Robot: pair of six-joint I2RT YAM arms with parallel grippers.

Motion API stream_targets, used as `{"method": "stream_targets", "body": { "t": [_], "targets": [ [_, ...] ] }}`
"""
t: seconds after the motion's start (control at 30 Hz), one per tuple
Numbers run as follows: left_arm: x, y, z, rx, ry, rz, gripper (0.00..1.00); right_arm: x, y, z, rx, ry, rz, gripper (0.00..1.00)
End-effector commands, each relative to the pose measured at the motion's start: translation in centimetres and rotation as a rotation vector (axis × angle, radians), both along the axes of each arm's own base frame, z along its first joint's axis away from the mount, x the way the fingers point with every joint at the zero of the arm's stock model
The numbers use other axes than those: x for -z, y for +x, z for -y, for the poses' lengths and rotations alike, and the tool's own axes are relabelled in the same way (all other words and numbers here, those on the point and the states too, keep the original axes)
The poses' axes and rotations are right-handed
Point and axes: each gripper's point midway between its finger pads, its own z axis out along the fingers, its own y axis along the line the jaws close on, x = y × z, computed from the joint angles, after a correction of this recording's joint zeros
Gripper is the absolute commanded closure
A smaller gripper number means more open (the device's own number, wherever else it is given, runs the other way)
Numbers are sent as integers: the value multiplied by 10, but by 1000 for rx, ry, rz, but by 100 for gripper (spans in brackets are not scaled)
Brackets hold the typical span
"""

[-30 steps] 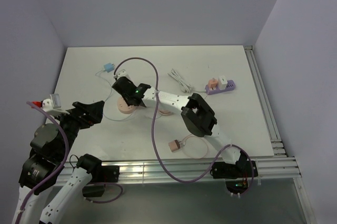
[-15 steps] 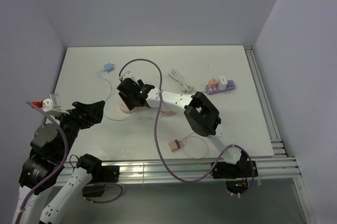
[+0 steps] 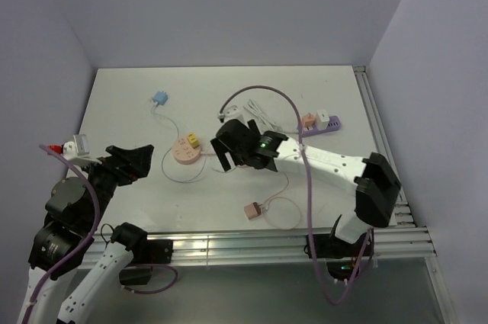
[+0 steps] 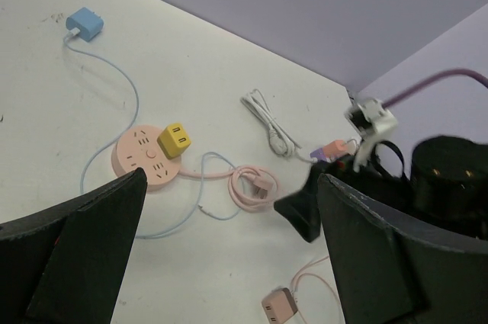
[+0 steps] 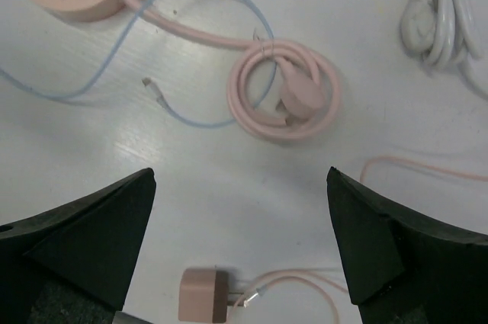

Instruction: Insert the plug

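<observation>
We see a matt white surface with faint scuffs — the round pink socket and yellow plug look smooth plastic, the fingers matt black

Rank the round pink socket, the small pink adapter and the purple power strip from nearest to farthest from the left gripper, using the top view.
Measured from the left gripper:
1. round pink socket: just to the gripper's right, mid-table.
2. small pink adapter: near the front edge, around the centre.
3. purple power strip: far over on the table's right side.
</observation>
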Motion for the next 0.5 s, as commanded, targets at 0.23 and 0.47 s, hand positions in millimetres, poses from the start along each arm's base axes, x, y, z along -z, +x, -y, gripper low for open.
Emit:
{"method": "stream_targets", "body": {
  "t": [0.23, 0.47],
  "targets": [
    [5, 11, 10, 23, -9, -11, 0, 51, -98, 44, 18, 114, -227, 1],
    [9, 11, 20, 63, -38, -40, 1, 89, -137, 26, -48, 47, -313, 10]
  ]
}}
